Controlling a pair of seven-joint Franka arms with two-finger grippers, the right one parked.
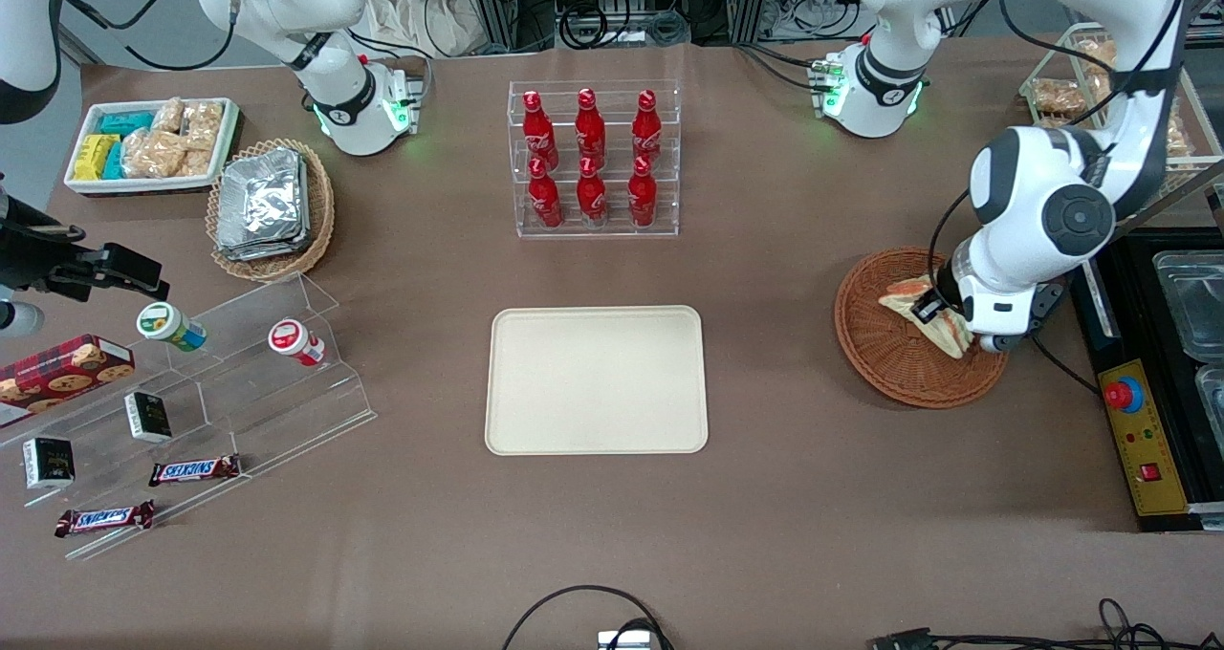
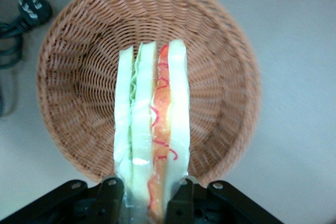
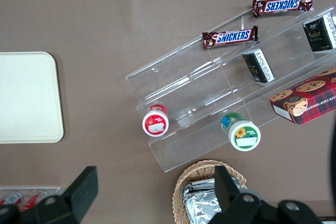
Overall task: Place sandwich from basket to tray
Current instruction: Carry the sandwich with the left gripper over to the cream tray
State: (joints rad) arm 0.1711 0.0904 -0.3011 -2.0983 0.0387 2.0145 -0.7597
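The sandwich [image 1: 920, 308], a white bread wedge with green and red-orange filling, is held in my left gripper [image 1: 942, 323] over the reddish-brown wicker basket [image 1: 894, 363] toward the working arm's end of the table. In the left wrist view the gripper [image 2: 144, 199] is shut on the sandwich [image 2: 152, 124], a finger [image 2: 107, 195] pressed on each side, with the basket [image 2: 79, 77] beneath it. The cream-beige tray [image 1: 596, 379] lies flat at the table's middle and holds nothing; its corner shows in the right wrist view [image 3: 26, 98].
A clear rack of red bottles [image 1: 593, 158] stands farther from the front camera than the tray. A tan basket of foil packets [image 1: 268, 205], a white snack bin [image 1: 153, 143] and an acrylic shelf [image 1: 239, 382] lie toward the parked arm's end. A yellow control box [image 1: 1138, 435] sits beside the basket.
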